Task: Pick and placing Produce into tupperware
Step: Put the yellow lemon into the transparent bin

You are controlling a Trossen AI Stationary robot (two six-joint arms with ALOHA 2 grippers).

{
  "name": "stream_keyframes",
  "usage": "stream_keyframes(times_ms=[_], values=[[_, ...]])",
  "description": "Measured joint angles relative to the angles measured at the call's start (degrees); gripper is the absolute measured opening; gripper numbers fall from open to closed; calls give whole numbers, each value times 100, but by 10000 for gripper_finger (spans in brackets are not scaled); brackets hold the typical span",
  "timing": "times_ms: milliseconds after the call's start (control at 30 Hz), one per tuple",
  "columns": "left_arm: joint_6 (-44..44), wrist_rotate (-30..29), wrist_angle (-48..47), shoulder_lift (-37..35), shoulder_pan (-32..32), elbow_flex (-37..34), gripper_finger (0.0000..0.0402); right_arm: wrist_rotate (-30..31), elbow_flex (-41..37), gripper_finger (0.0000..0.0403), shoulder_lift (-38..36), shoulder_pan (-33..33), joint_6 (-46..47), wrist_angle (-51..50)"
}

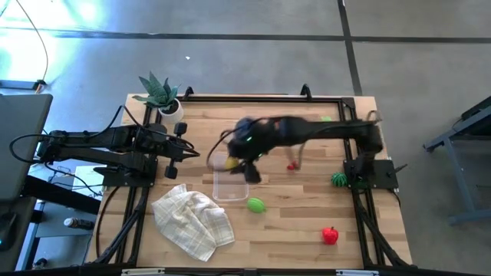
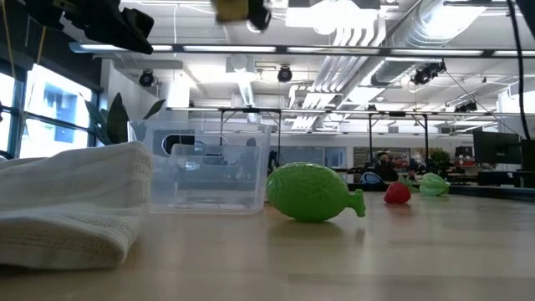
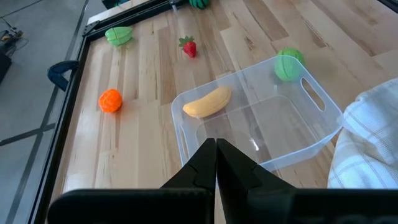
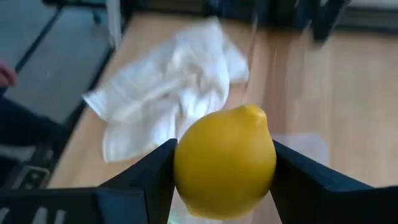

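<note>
Lemon is sitting between the right gripper's two fingers, pinched across its middle with the nub end up, and it is being carried above the table near the tub. From above, the right arm is reaching across toward the tub's far edge, with the yellow fruit showing just inside that edge, so the load is already roughly over the tub's opening. The wrist camera is looking past the lemon at the towel and a pale corner of the tub beneath.

To do this step well, the gripper should be centring over the tub's open middle before it descends, not over the rim. A banana appears to be lying against the tub's far side in the left wrist view, though whether inside or just behind the clear wall I cannot tell; aiming for the bare floor nearer the towel would be safer. Lowering close to the bottom before releasing matters, since a round lemon is likely to bounce or roll out of a light tub.

The left gripper, fingers pressed together and carrying nothing, is waiting on the tub's plant side. A green fruit is lying just beside the tub.
</note>
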Motion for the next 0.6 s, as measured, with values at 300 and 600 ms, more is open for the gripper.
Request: stream_keyframes(times_ms=[300,600], values=[[1,0,0,0,0,0,3,63,-2,204,1359,-90,84,-2],[1,0,0,0,0,0,3,343,-2,204,2200,-151,-99,71]])
